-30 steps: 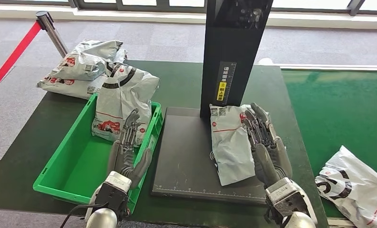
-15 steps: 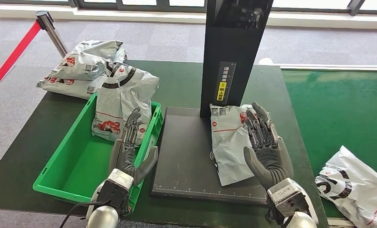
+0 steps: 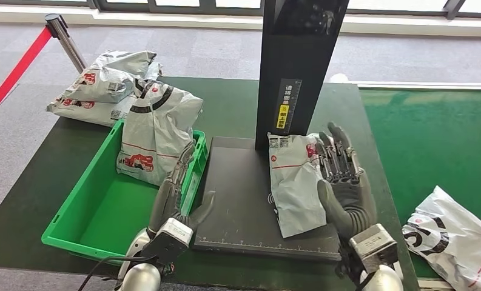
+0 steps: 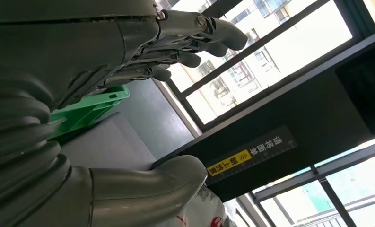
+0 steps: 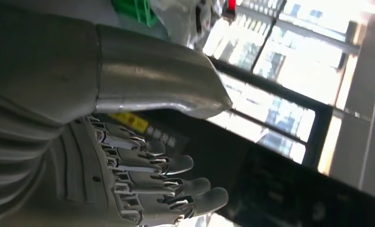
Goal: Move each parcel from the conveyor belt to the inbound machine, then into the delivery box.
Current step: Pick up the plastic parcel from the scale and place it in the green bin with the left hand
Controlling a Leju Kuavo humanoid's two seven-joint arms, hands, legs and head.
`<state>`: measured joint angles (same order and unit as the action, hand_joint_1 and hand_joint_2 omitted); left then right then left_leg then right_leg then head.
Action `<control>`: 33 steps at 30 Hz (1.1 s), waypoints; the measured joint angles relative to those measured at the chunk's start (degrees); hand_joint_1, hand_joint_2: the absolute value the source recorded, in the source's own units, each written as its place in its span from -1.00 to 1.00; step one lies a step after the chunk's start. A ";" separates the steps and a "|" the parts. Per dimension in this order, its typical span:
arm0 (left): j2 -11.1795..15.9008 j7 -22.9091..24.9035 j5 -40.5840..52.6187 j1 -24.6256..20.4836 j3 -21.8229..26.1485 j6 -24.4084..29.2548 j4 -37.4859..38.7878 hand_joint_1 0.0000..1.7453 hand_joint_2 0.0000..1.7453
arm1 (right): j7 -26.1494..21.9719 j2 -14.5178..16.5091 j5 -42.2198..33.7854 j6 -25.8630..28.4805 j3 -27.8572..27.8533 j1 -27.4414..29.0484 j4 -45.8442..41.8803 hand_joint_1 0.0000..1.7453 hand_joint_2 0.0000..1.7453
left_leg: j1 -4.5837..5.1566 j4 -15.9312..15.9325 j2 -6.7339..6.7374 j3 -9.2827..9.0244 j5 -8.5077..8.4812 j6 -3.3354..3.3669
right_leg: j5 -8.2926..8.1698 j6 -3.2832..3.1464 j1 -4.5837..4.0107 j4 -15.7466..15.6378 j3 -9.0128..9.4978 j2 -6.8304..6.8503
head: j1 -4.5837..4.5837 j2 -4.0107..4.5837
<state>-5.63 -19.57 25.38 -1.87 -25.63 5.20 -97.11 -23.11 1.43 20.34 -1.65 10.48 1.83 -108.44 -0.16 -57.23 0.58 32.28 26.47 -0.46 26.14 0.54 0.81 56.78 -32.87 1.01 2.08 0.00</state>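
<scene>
Both robot hands are open and empty: the right robot hand (image 3: 342, 182) beside the parcel (image 3: 295, 182), the left robot hand (image 3: 178, 191) by the green box (image 3: 98, 206).

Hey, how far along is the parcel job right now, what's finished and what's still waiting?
Done: one parcel stands in the green box. In hand: a second parcel lies on the machine's black plate, with the open right hand beside it and the open left hand at the box's edge. Left: moving that parcel to the box, plus the parcel on the belt.
</scene>
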 joint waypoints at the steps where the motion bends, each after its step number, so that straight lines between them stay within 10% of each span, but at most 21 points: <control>1: -0.01 0.23 0.64 -0.58 -0.48 -1.93 0.48 -1.00 1.00 | -0.97 0.35 1.99 2.74 -0.63 0.58 -0.95 -1.00 1.00 | 0.00 -0.01 -0.05 0.01 0.00 0.00 | 0.01 0.00 0.00 -0.01 -0.01 0.05 | -0.01 0.00; 6: -0.63 -0.31 6.45 -8.75 -5.53 -11.51 7.08 -1.00 1.00 | -7.72 2.35 7.95 15.47 -3.07 3.42 -7.97 -1.00 1.00 | 0.02 -0.02 -0.14 0.07 -0.01 0.01 | -0.04 0.04 0.02 -0.01 -0.03 0.15 | -0.01 0.00; 17: -10.97 -1.25 15.79 -36.72 -23.85 -10.69 42.18 -1.00 1.00 | -8.51 2.21 8.84 19.30 -2.93 -0.51 -11.49 -1.00 1.00 | 0.08 -0.05 0.10 0.08 -0.23 0.09 | -0.41 0.14 0.08 -0.01 -0.03 -0.11 | -0.02 0.00; 33: -15.25 5.15 13.29 -42.97 -36.10 -9.70 55.78 -1.00 1.00 | -7.83 0.61 6.36 15.93 -0.96 -5.08 -10.02 -1.00 1.00 | 0.07 -0.02 0.06 0.17 -0.24 0.08 | -0.38 0.12 0.06 0.00 -0.09 -0.11 | -0.02 0.00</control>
<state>-20.88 -14.42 38.66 -44.84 -61.72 -4.50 -41.34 -30.94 2.04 26.70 14.28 9.52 -3.25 -118.45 -0.09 -57.25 0.64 32.46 26.24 -0.38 25.76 0.66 0.87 56.78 -32.96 0.89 2.05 0.00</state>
